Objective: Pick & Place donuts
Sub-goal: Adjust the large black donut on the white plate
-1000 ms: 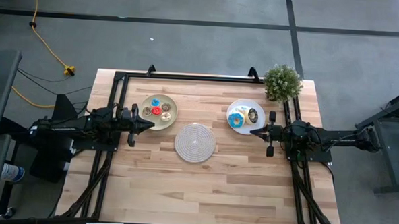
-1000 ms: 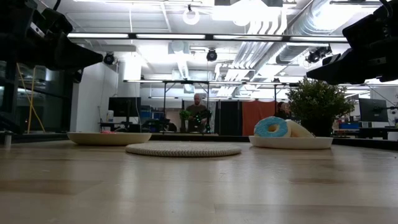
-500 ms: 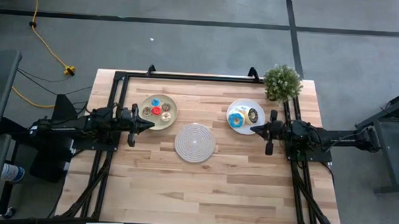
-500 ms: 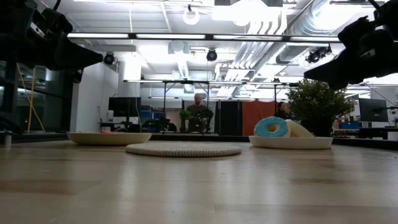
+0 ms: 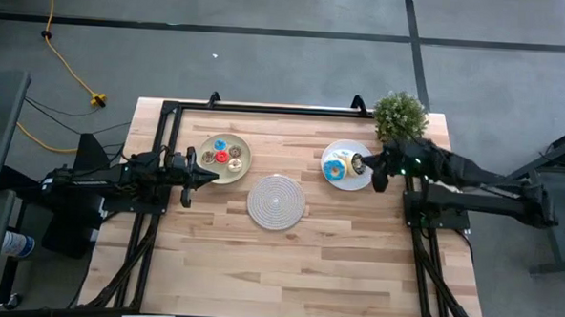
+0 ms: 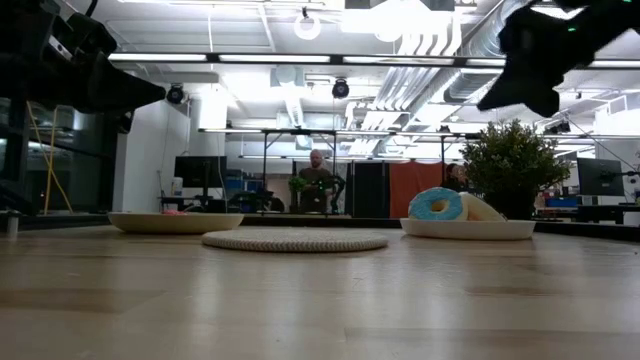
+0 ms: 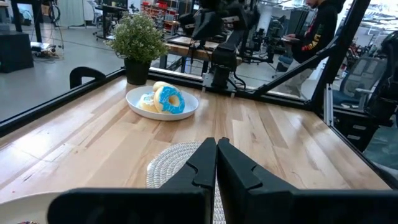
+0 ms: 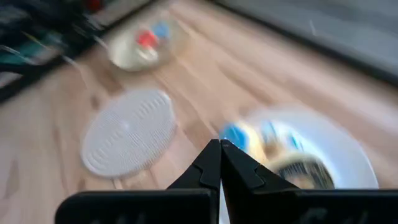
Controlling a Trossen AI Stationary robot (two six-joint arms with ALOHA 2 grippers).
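Note:
A tan plate (image 5: 225, 157) at the far left holds several small donuts (image 5: 221, 156), iced red, blue and brown. A white plate (image 5: 347, 165) at the far right holds a blue donut (image 5: 336, 168), which stands tilted on its edge against a pale donut (image 7: 149, 103), and a dark-iced donut (image 5: 358, 163). My right gripper (image 5: 363, 163) is shut, hangs high over that plate's right rim and slants down; it also shows at the top of the low view (image 6: 495, 100). My left gripper (image 5: 215, 175) is shut and level beside the tan plate.
A round woven mat (image 5: 277, 200) lies mid-table between the two plates. A potted plant (image 5: 399, 116) stands at the far right corner, close behind my right arm. A black frame rail (image 5: 266, 108) runs along the far edge. Bare wood (image 5: 287, 264) fills the near half.
My right gripper has risen and swung toward the table's far edge, from beside the white plate to above its right rim. It has tipped from level to slanting down and has rolled about its own line. It has stayed shut.

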